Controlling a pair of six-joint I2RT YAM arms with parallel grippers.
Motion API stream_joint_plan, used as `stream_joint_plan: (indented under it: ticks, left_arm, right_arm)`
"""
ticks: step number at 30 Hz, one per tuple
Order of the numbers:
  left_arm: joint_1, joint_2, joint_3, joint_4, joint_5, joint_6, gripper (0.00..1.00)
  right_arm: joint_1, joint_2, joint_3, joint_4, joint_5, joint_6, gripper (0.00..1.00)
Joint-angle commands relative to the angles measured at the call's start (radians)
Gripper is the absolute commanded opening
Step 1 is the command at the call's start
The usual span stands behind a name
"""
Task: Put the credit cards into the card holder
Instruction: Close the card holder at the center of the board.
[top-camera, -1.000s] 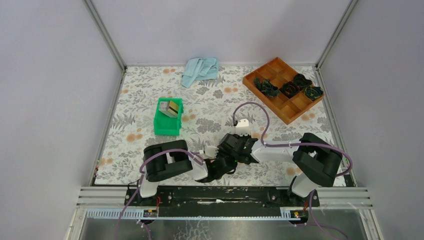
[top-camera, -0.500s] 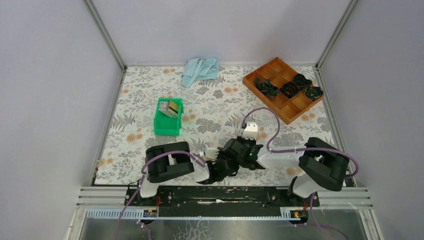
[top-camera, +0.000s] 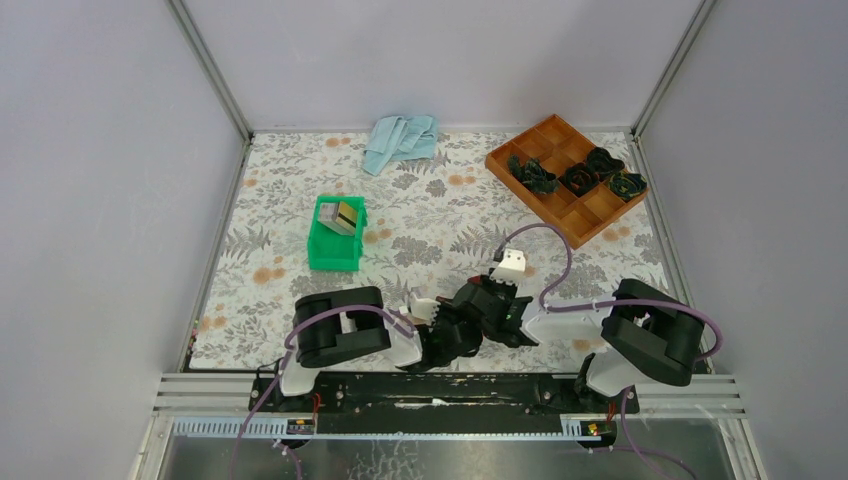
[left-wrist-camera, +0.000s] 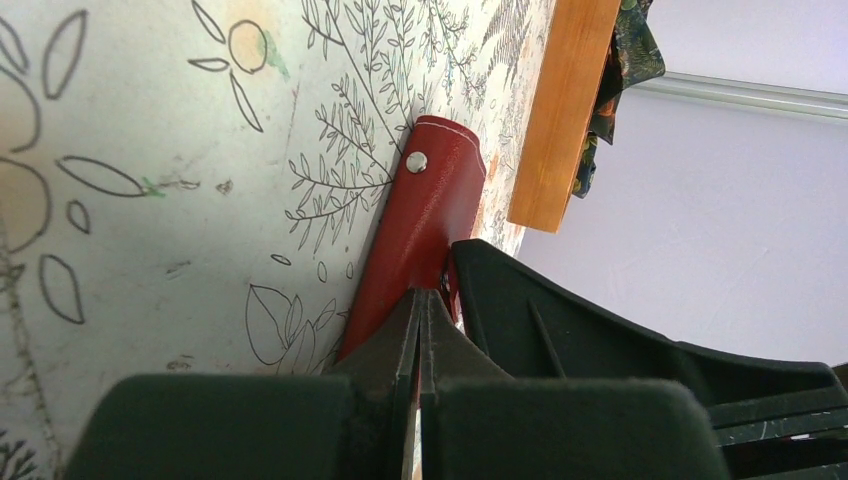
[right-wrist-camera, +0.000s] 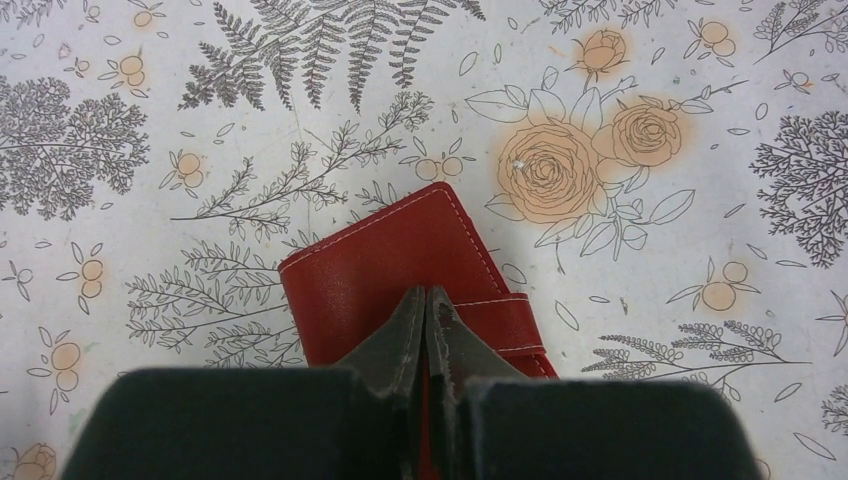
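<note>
Credit cards, thin gold and pale rectangles (top-camera: 345, 214), sat in the small green plastic bin (top-camera: 333, 256) in the left half of the tabletop, roughly midway between the near and far edges.

Top view. The left gripper (top-camera: 447, 338) and right gripper (top-camera: 480, 315) met tip to tip at the centre of the near edge. The dark red folding card holder (right-wrist-camera: 385, 270) was masked beneath them in this view. The credit cards lay well apart from both grippers, toward the far left. The left arm was the nearer to them.

Left wrist view. The left gripper's jaws were pinched tight on one edge of the card holder. Its red flap, bearing a silver snap stud (left-wrist-camera: 417, 162), ran straight ahead from the fingertips and stood raised off the floral table cover (left-wrist-camera: 150, 200). The right gripper's black finger touched the flap from the right side.

Right wrist view. The right gripper's jaws were drawn together on the card holder, just beside its snap tab (right-wrist-camera: 500, 320). A sliver of red showed between them, so it was judged to be clamping a layer. The holder lay directly under and ahead of the fingertips, its long axis apparently along the reach and slightly skewed. It appeared folded.

Assessment: the holder needed parting first. No card was in either gripper.
</note>
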Motion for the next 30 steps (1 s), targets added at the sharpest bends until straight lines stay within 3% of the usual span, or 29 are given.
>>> stream_joint_plan:
  ticks: [1,7,11,15,17,21,30]
  left_arm:
    - [-0.034,0.076,-0.033,-0.356,0.21,0.0,0.0]
    - [-0.035,0.057,-0.041,-0.366,0.197,-0.004,0.0]
    - [-0.034,-0.004,-0.066,-0.386,0.142,0.017,0.03]
    - [-0.028,-0.066,-0.083,-0.406,0.085,0.065,0.16]
    - [-0.027,-0.091,-0.093,-0.421,0.063,0.073,0.29]
    - [-0.027,-0.13,-0.116,-0.432,0.031,0.073,0.46]
    - [-0.027,-0.216,-0.17,-0.43,-0.035,0.098,0.63]
  right_arm:
    - [0.075,0.139,-0.125,-0.133,-0.394,0.106,0.0]
    - [0.076,0.101,-0.116,-0.156,-0.36,0.096,0.04]
    - [0.076,0.011,-0.035,-0.262,-0.29,0.049,0.25]
    - [0.073,-0.053,0.048,-0.336,-0.223,-0.008,0.44]
    - [0.064,-0.062,0.086,-0.35,-0.209,-0.04,0.45]
    - [0.034,-0.059,0.135,-0.345,-0.197,-0.097,0.46]
    - [-0.008,-0.101,0.196,-0.348,-0.163,-0.176,0.47]
